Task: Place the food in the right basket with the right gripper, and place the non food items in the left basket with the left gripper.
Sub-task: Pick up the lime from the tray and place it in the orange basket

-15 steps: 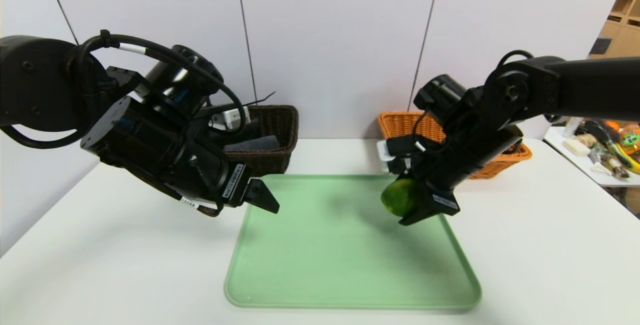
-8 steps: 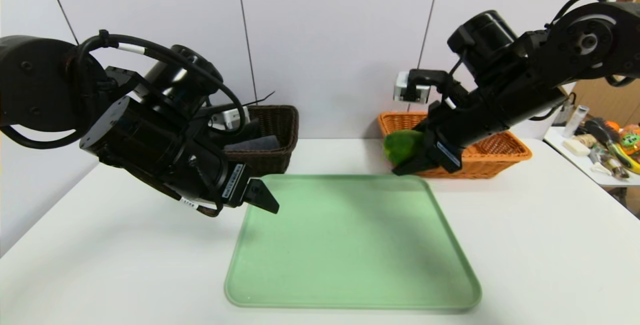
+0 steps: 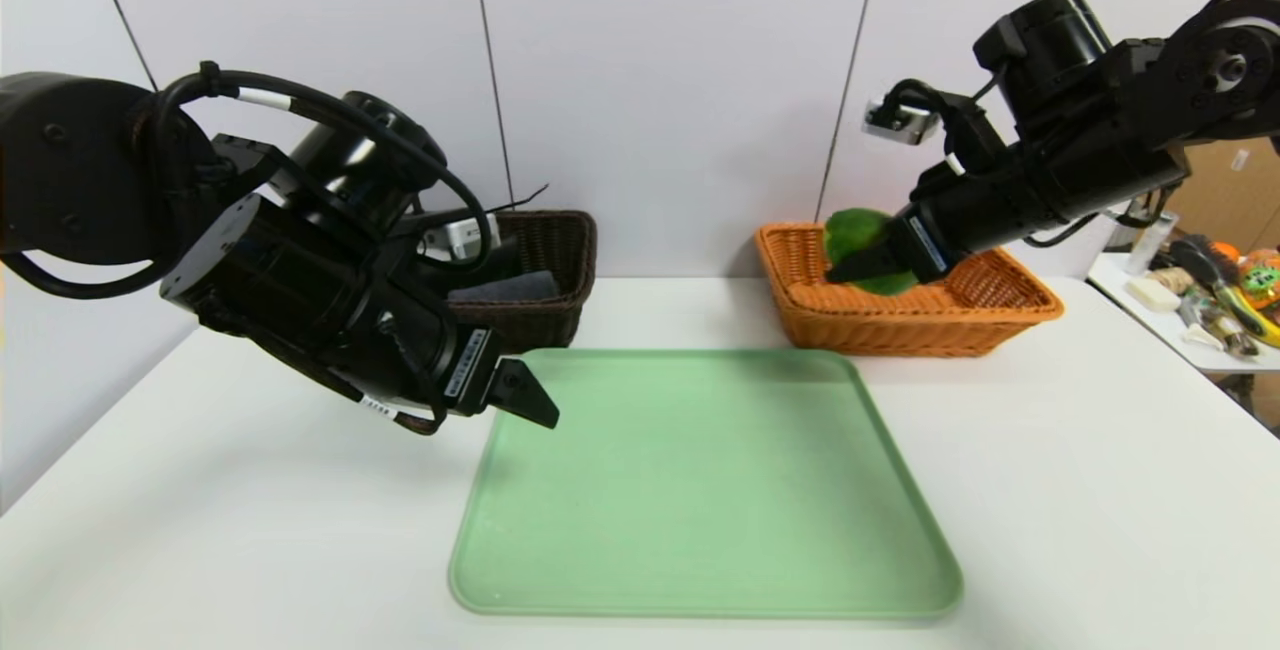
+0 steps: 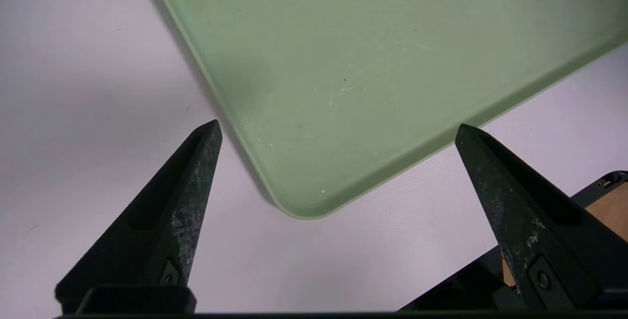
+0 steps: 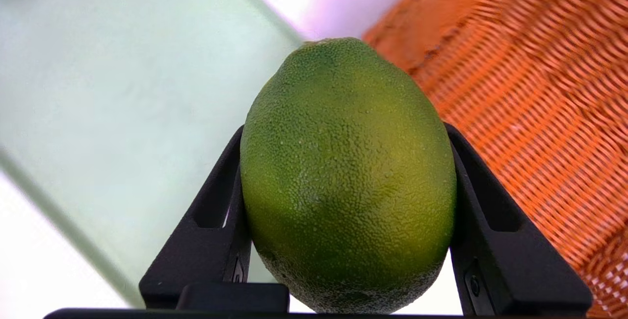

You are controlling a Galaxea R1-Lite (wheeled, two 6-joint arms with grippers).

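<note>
My left hand (image 3: 525,392) hangs idle over the near-left corner of the flat pale-green plastic tray (image 3: 700,570), its two tapered black fingers (image 4: 186,196) spread wide apart with nothing between them. Behind it, the dark brown rectangular wicker basket (image 3: 560,270) sits at the back of the white counter (image 3: 1100,490); something grey shows inside it, so I judge the non-food sorting done or nearly so, though my arm hides most of the inside. The tray itself lies bare. To the right, my right hand (image 3: 868,266) is clamped on the oval green citrus fruit (image 3: 858,235), one finger against each side, holding it in the air over the near-left part of the orange-tan wicker basket (image 3: 1000,315). What is left is to lower and let go. The fruit has pebbled, glossy skin, deep green fading to yellowish at its middle, greyish and rough at its lower end and firm-looking.
</note>
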